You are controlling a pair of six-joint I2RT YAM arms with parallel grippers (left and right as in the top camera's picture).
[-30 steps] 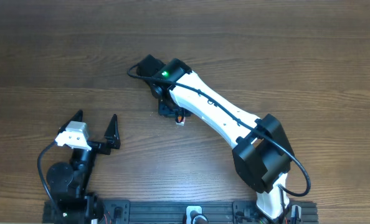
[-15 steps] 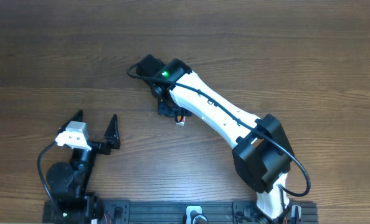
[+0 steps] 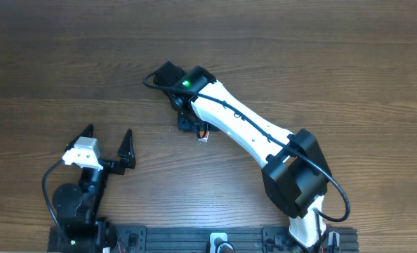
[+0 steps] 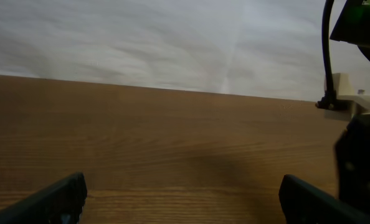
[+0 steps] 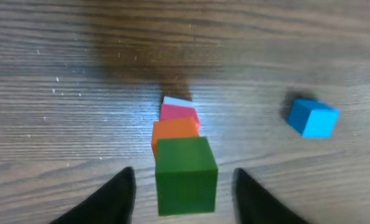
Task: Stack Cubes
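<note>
My right jaws stand apart, one on each side of the green cube (image 5: 186,177), with a gap on both sides. That cube tops a column with its long axis upright on the bench (image 5: 48,62): orange cube (image 5: 174,129), pink cube (image 5: 179,112), pale cube (image 5: 175,101) below. A blue cube (image 5: 313,118) sits apart from the column. My left jaws gape wide near their base.

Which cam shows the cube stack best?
Right wrist view: the stack sits centred and unobstructed, green cube on top. In the top view the right arm covers most of it. The left wrist view faces bare table and that arm.
</note>
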